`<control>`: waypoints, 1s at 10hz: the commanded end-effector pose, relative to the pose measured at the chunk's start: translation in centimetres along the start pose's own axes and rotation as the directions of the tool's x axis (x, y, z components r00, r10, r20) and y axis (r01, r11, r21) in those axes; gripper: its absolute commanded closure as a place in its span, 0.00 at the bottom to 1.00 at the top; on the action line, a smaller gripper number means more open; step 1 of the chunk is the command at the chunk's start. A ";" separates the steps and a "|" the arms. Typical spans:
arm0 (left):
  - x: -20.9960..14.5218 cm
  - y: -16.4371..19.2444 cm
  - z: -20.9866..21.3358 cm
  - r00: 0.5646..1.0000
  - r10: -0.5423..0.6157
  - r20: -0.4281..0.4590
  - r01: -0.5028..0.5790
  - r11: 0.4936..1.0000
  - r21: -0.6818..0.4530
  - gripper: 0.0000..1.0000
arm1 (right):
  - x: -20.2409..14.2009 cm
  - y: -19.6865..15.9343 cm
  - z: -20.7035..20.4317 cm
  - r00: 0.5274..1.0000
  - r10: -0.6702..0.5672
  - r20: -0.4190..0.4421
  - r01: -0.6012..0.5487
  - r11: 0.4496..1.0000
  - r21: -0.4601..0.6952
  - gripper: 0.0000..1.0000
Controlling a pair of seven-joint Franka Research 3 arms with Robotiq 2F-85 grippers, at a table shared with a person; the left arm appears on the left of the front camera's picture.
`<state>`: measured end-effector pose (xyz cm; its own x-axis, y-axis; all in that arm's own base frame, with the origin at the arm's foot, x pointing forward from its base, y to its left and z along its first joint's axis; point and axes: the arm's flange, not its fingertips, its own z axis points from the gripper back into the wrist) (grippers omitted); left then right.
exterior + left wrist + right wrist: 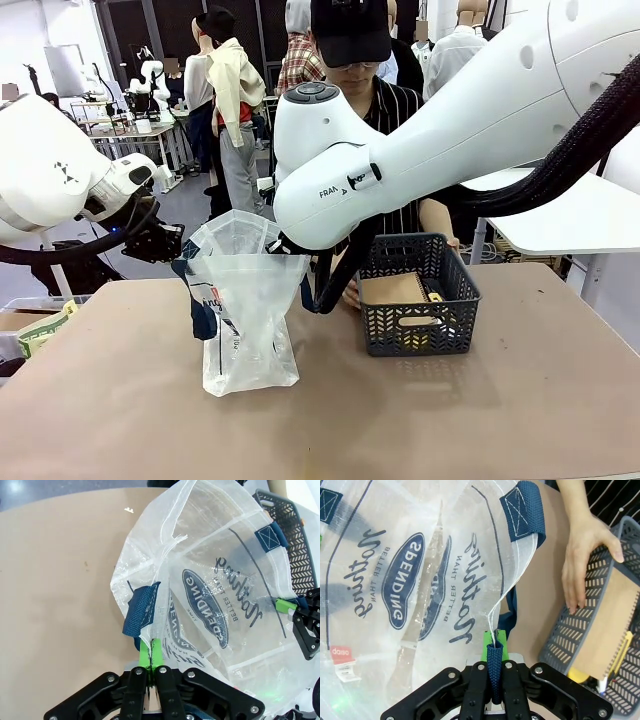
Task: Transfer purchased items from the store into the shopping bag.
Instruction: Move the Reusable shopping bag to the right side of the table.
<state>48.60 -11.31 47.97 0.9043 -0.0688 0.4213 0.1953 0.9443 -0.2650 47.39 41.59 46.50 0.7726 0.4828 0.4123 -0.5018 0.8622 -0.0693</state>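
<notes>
Two containers stand on the brown desk (500,400). The nearer one is the shopping bag (245,310), upright and left of centre, with its mouth pulled wide between the two arms. Its walls are translucent white plastic, creased and glossy. They carry black script lettering and a round dark blue logo (205,607), which reads mirrored through the film. A small red-and-white label (340,655) sits low on one wall. Through the plastic I cannot tell whether anything lies inside.

Dark blue woven strap handles are stitched to the rim with crossed seams, one handle end (522,510) folding over the edge. The left jaws are clenched on the bag's rim, their green pads (145,652) pressed together on the film just under a blue strap (141,611). The right jaws are clenched on the opposite strap (494,670), which runs down between their pads.

Just beyond the bag, to the right, is the store basket (420,330), dark blue-grey with lattice sides. A flat brown notebook (393,290) leans inside it, covering about half of the opening. Something yellow (436,296) shows beside the notebook at the right wall. The other items are hidden.

At the far side, a person's hand (585,555) rests on the basket's rim, fingers hanging over its outer wall.
</notes>
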 end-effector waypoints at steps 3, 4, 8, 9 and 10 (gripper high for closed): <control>0.0 0.0 0.2 1.000 0.000 0.006 0.000 1.000 0.001 1.00 | -0.1 -0.1 -0.1 1.000 -0.006 -0.005 0.006 1.000 -0.001 1.00; 0.0 0.0 0.2 1.000 0.000 0.006 0.000 1.000 0.001 1.00 | -0.1 -0.1 -0.1 1.000 -0.006 -0.005 0.006 1.000 -0.001 1.00; 0.0 0.0 0.2 1.000 0.000 0.006 0.000 1.000 0.001 1.00 | -0.1 -0.1 -0.1 1.000 -0.006 -0.005 0.006 1.000 -0.001 1.00; 0.0 0.0 0.2 1.000 0.000 0.006 0.000 1.000 0.001 1.00 | -0.1 -0.1 -0.1 1.000 -0.006 -0.005 0.006 1.000 -0.001 1.00; 0.0 0.0 0.2 1.000 0.000 0.006 0.000 1.000 0.001 1.00 | -0.1 -0.1 -0.1 1.000 -0.006 -0.005 0.006 1.000 -0.001 1.00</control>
<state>48.60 -11.31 47.97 0.9043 -0.0688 0.4213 0.1953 0.9443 -0.2650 47.39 41.59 46.50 0.7726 0.4828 0.4123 -0.5018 0.8622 -0.0693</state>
